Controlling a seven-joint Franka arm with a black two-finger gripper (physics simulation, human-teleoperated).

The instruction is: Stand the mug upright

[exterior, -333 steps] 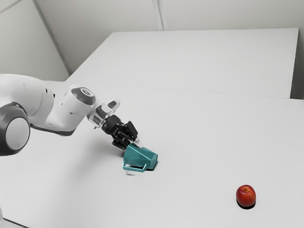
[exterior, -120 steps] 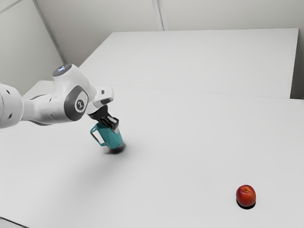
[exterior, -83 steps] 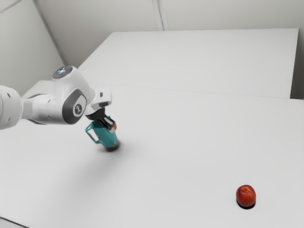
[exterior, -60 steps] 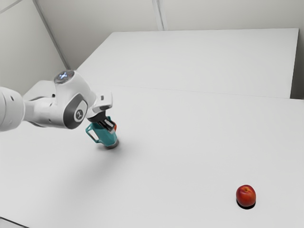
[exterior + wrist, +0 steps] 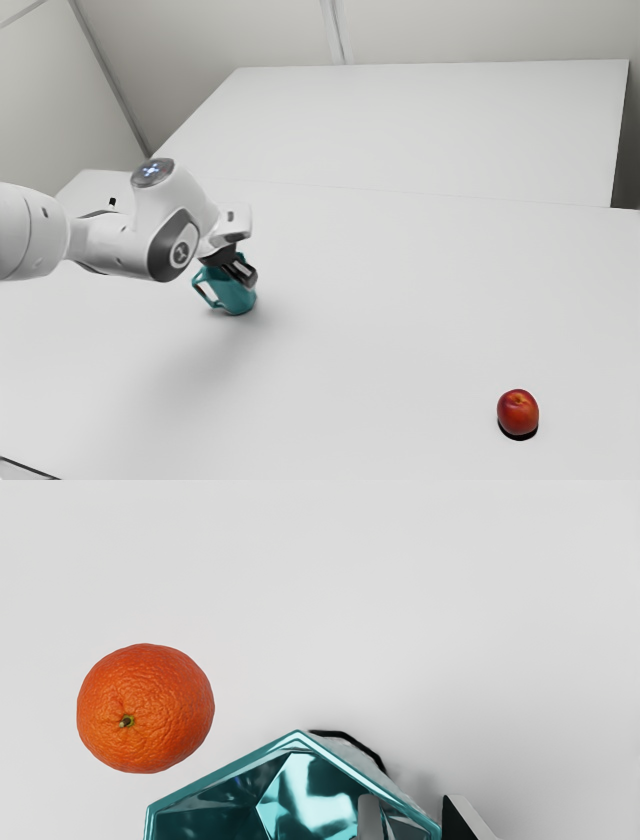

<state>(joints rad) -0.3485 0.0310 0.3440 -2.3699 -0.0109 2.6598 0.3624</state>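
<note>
Although the mug (image 5: 232,296) looks nearly upright in the exterior view, I can't tell if its base sits flat on the counter (image 5: 400,320); hand (image 5: 246,277) at rim, grip unclear; 1 red fruit (image 5: 518,412) well apart | wrist view: mouth faces camera, 1 orange (image 5: 145,707) near | righting mostly done; seating, clearing likely left

At the exterior view's nine o'clock the edge cuts off the arm (image 5: 30,232), at six the desk (image 5: 400,400). The pincer (image 5: 245,274) hides the mug (image 5: 230,296) around one o'clock. The wrist view's border crops mug and fingers (image 5: 369,812).
</note>
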